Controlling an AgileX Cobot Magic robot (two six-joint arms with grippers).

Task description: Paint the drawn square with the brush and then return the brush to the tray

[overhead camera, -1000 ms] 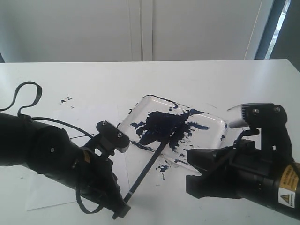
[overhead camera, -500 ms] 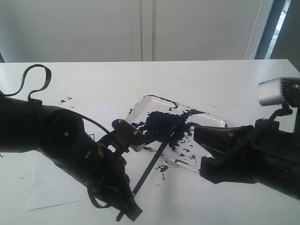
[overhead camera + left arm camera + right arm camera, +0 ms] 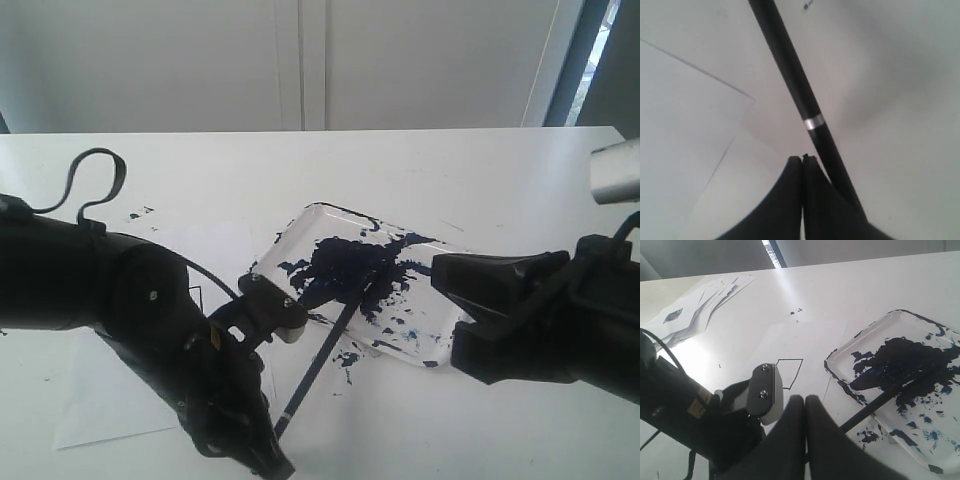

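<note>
The thin black-outlined square (image 3: pixel 791 373) was unpainted and the long black paintbrush (image 3: pixel 330 345) lay with its tip in the blue-smeared clear tray (image 3: pixel 322 207), so the left gripper (image 3: pixel 802 162), pinched closed beside the handle, likely needed to part and straddle it; the right gripper (image 3: pixel 805 400) was closed too, empty.

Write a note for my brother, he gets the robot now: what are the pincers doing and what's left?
Left pincer: shut, empty, beside the brush handle.
Right pincer: shut, empty, by the tray.
Brush: tip in the tray's paint, handle out over the table.
Drawn square: only an outline, partly hidden by the left arm.
Done: no painting shows.
Left: grab brush, paint square, return brush to tray.
</note>
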